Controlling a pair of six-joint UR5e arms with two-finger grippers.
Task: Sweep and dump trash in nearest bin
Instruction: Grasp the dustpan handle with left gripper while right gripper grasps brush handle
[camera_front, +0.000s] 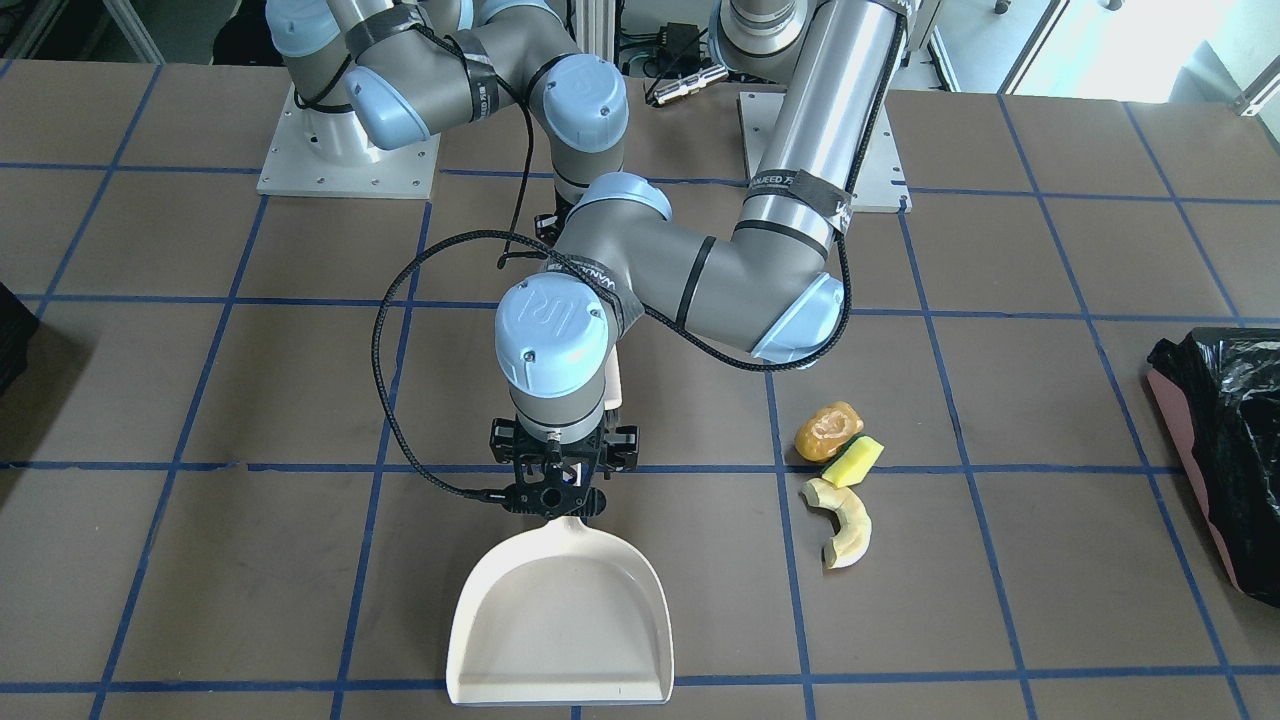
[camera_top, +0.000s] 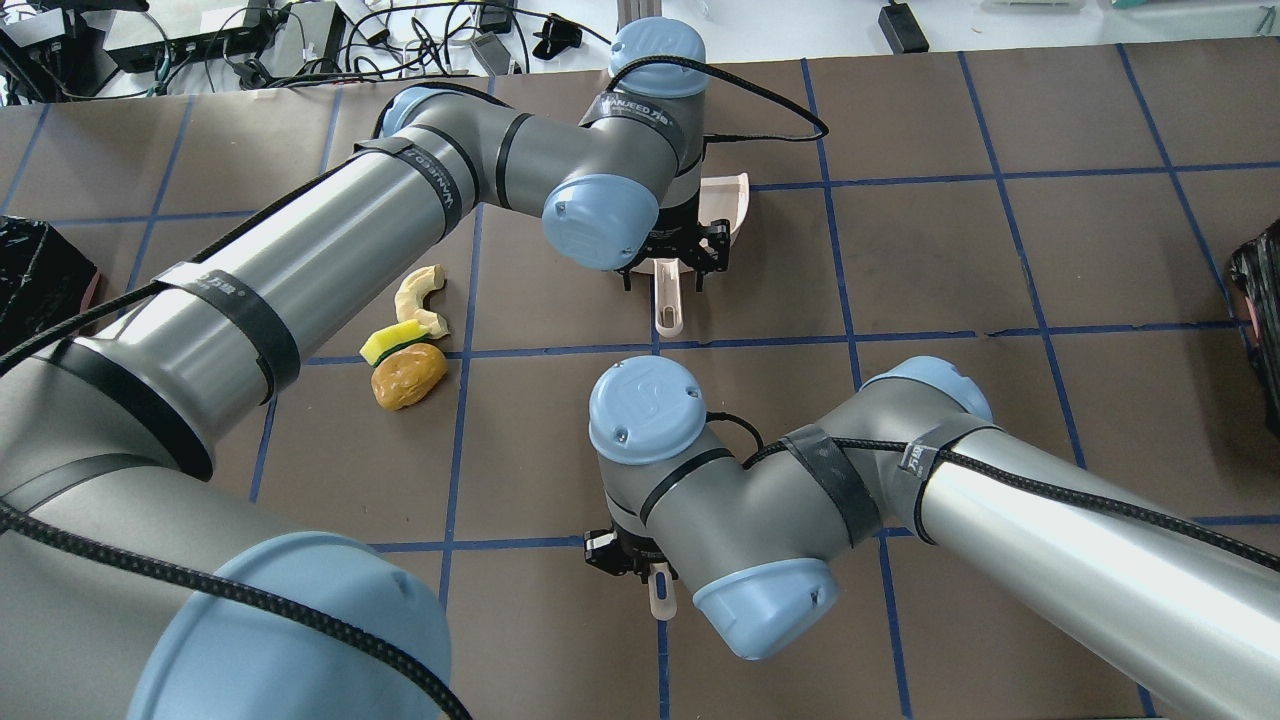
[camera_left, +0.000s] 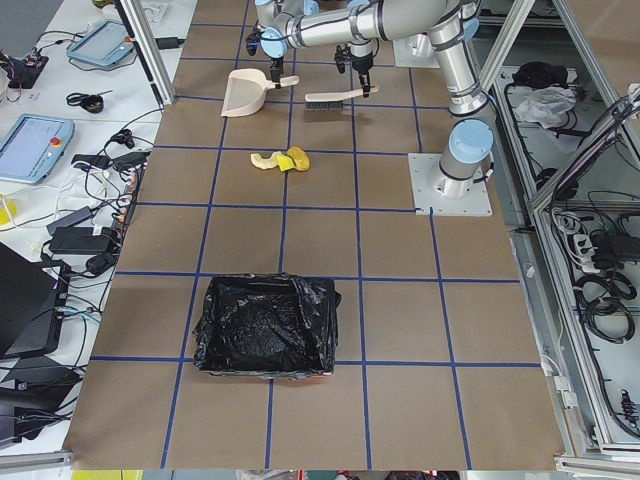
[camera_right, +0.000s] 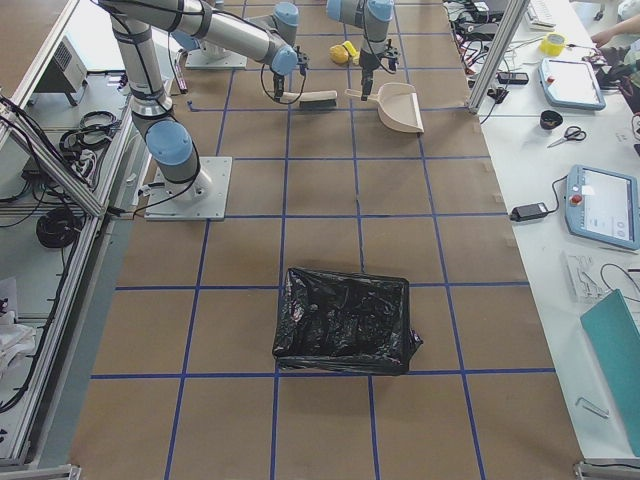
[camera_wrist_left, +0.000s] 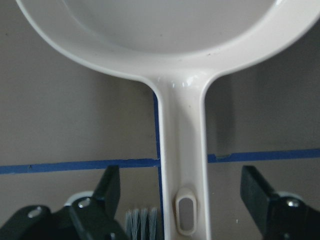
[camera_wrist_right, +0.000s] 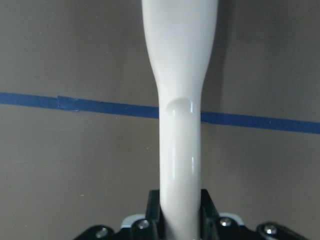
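We're seeing L gripper (camera_wrist_left: 182, 192) wide open, straddling handle (camera_wrist_left: 180, 140) of white plastic dustpan (camera_front: 560, 610) w/o touching; R gripper (camera_wrist_right: 180, 207) clamping white plastic brush handle (camera_wrist_right: 180, 100). Three-piece trash pile (camera_front: 853, 462) lying btw dustpan and salmon-pink black-bagged bin (camera_front: 1225, 400).

The counter (camera_front: 1050, 250) is a brown top ruled into squares by blue tape. A white dustpan (camera_front: 560, 630) lies flat on it, with a white brush (camera_left: 332, 101) behind its handle, nearer the robot. Beside the dustpan sit an orange-brown lump (camera_front: 828, 430), a yellow-green block (camera_front: 853, 462) touching it, and a curved squash slice (camera_front: 845, 522) just beside them. A pink bin (camera_front: 1230, 430) lined with a black bag stands toward one end, and a black container (camera_right: 343, 320) toward the other. Two pale base plates (camera_front: 345, 160) sit at the robot's edge.
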